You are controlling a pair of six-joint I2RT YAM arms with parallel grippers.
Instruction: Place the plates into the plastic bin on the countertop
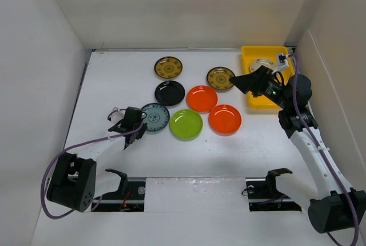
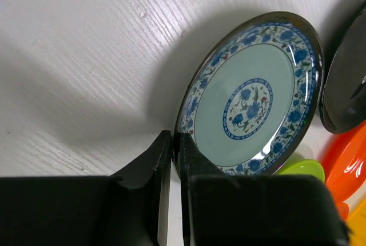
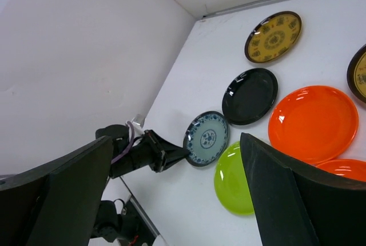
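Note:
The blue-grey patterned plate (image 1: 156,116) lies left of the lime green plate (image 1: 186,124). My left gripper (image 1: 139,126) is shut on its near-left rim; the wrist view shows the fingertips (image 2: 174,146) pinching the rim of that plate (image 2: 251,100), which looks slightly tilted. My right gripper (image 1: 243,83) is open and empty, at the left edge of the yellow bin (image 1: 251,100). A cream plate (image 1: 263,64) lies in the bin. On the countertop (image 1: 114,80) lie a black plate (image 1: 170,92), two orange plates (image 1: 202,98) (image 1: 225,119) and two brown-gold plates (image 1: 168,67) (image 1: 221,78).
White walls enclose the countertop on the left, back and right. The bin stands in the far right corner. The right wrist view shows the left gripper (image 3: 171,155) at the patterned plate (image 3: 206,139), with the black plate (image 3: 250,96) and an orange plate (image 3: 313,123) beyond.

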